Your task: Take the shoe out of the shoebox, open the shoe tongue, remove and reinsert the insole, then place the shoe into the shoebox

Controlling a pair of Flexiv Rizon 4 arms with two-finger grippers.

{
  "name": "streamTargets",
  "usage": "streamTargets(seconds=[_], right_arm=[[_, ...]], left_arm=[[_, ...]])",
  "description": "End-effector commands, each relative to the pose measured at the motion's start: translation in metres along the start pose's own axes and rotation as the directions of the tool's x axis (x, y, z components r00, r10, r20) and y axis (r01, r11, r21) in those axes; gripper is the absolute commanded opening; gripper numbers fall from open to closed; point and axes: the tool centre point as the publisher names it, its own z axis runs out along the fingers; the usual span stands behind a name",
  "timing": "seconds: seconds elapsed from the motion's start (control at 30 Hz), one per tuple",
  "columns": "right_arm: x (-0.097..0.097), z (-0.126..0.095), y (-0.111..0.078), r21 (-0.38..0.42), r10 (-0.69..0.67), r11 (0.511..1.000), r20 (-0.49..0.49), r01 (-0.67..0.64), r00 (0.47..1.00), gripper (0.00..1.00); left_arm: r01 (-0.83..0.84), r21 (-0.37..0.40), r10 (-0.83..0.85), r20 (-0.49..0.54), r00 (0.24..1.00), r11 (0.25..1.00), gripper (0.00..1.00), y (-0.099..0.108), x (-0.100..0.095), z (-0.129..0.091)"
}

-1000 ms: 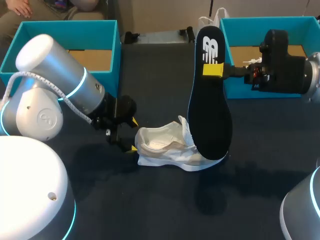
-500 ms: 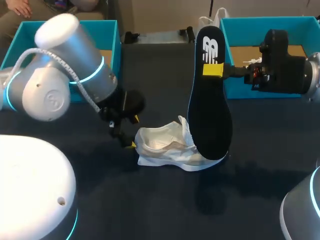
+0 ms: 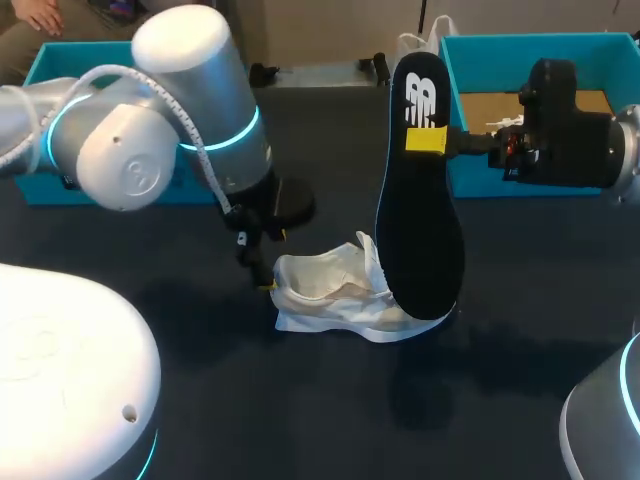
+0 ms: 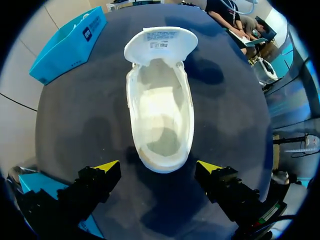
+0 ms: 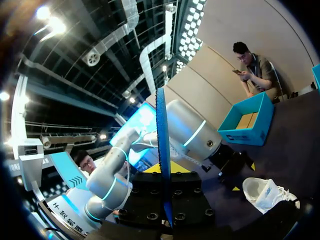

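The right jaws clamp the insole (image 3: 420,200) upright over the shoe (image 3: 335,295), seemingly for reinsertion, while the left jaws stand apart behind its heel, likely to brace it.

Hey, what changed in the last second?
The left arm swung its elbow up and toward the middle; the open left pincer barely shifted at the heel of the shoe. Nothing was grabbed or released. The right pincer holds the insole upright, and the shoe lies unmoved.
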Motion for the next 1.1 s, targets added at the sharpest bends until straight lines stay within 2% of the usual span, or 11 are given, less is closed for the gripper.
streamTargets(seconds=[0.03,0.9,1.1], right_arm=[[0.000,0.001,-0.001,-0.002,0.000,1.000,0.001,0.000,1.000,0.00],[0.000,0.001,-0.001,-0.002,0.000,1.000,0.001,0.000,1.000,0.00],[0.000,0.001,-0.001,-0.002,0.000,1.000,0.001,0.000,1.000,0.00]], left_arm=[[0.018,-0.070,-0.018,0.007,1.000,0.997,1.00,-0.004,-0.001,0.000],[0.021,-0.068,-0.020,0.015,1.000,0.997,1.00,-0.005,-0.001,0.000],[-0.013,-0.037,0.014,0.006,1.000,0.999,1.00,-0.018,-0.006,-0.017]])
